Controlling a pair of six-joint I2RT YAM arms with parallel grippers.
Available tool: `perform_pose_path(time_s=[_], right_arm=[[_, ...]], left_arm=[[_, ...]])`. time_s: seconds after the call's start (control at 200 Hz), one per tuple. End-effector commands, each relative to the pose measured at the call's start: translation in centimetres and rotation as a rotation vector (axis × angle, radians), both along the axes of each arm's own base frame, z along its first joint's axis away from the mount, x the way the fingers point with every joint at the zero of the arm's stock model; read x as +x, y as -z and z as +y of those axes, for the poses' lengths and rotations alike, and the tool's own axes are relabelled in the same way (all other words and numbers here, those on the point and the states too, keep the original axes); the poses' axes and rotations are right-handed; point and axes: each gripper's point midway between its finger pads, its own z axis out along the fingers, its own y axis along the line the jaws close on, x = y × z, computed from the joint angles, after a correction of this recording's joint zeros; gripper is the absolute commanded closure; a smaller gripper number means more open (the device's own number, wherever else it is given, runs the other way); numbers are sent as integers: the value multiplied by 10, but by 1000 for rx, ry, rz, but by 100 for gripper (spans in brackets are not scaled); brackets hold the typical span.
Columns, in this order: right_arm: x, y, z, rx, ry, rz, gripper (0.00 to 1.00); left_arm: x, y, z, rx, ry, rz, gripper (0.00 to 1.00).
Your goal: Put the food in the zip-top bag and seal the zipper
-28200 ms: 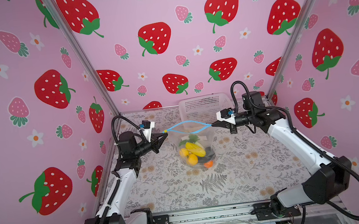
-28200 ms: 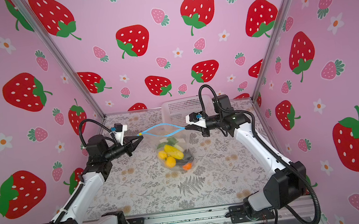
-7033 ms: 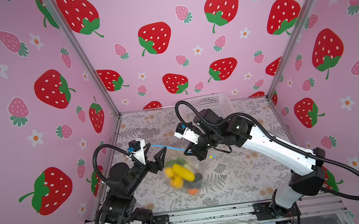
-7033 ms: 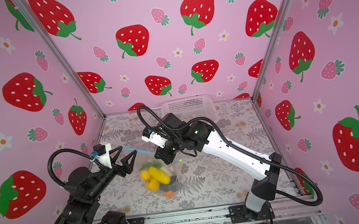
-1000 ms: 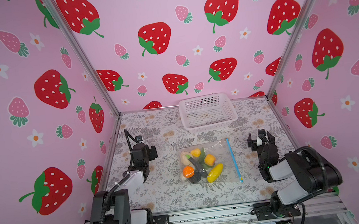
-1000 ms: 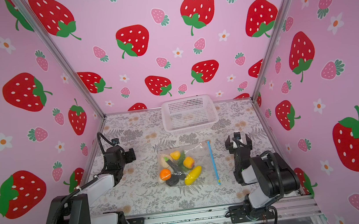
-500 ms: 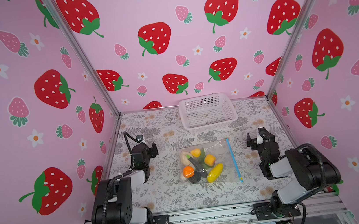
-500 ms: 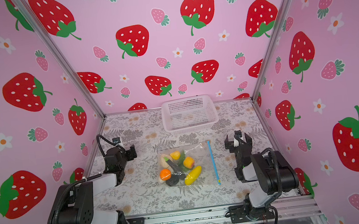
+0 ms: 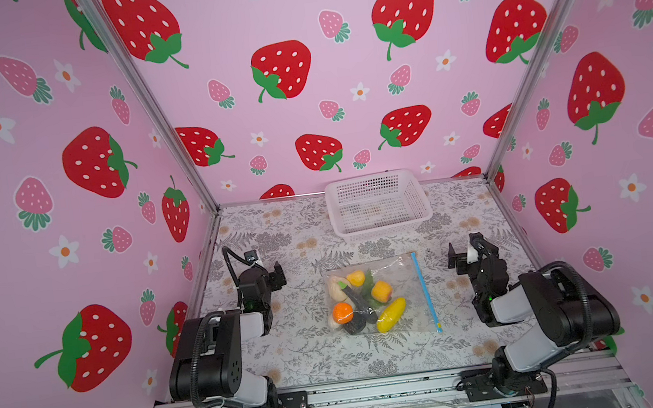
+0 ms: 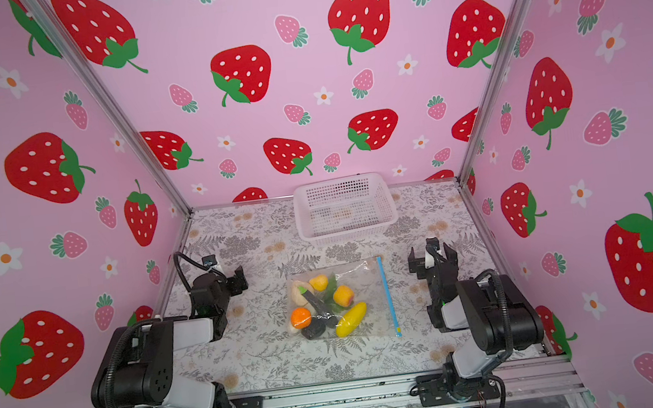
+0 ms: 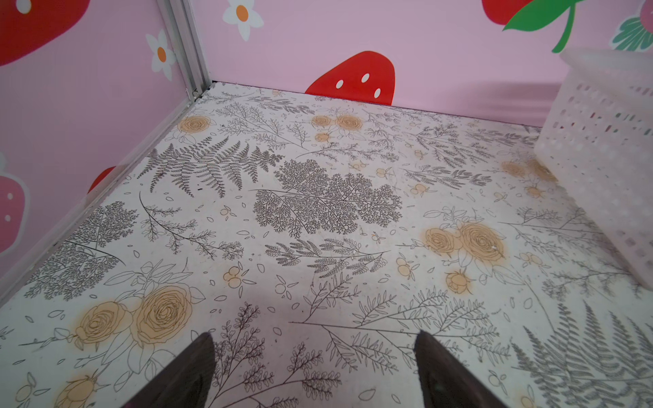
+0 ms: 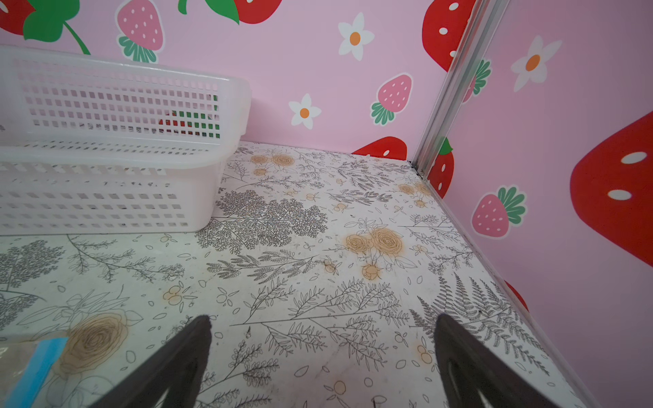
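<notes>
Once both claws had let go, the bag (image 9: 403,284) lay flat in the middle of the desk (image 9: 312,353), a little toward the front edge. Seconds before, it had hung between them by its zipper (image 9: 426,290). That zipper now ran as one straight blue line along the bag's right side, with its yellow tab (image 9: 439,329) at the front end, so we judged the seal made and the task as good as done.

The food (image 9: 382,291) sat inside. We counted one long yellow piece, one orange, two yellow-orange, one cream-white and what looked like two dark ones, though those overlapped. We counted one bag, one zipper and one tab.

Over the last second the bag had not shifted; only the arms had moved a little. The left claw (image 11: 314,341) rested near the left edge and the right claw (image 12: 323,318) near the right edge, both wide open and holding nothing. One basket (image 9: 382,230) stood at the back edge.
</notes>
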Motion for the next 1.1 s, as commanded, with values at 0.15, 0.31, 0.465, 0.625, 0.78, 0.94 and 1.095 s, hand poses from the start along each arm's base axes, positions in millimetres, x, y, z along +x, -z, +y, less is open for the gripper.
perform_pose_path(time_s=[0.15,0.31,0.465,0.625,0.78,0.94,1.095], right_arm=[[10,-8,3,4,-21,-11,1],[15,-4,3,11,-27,11,1],[18,-3,0,21,-17,23,1],[17,-4,0,21,-18,21,1],[17,-3,0,21,-18,21,1],[17,-3,0,19,-17,21,1],[17,-3,0,19,-18,23,1]], left_arm=[[8,-5,3,-6,-10,-10,9],[9,-5,2,-6,-9,-8,5],[11,-4,1,2,-5,4,1],[12,-2,-1,21,-2,21,1],[13,-2,-2,30,-2,25,1],[14,-2,-3,35,-1,26,1],[14,-1,-3,34,-2,30,1]])
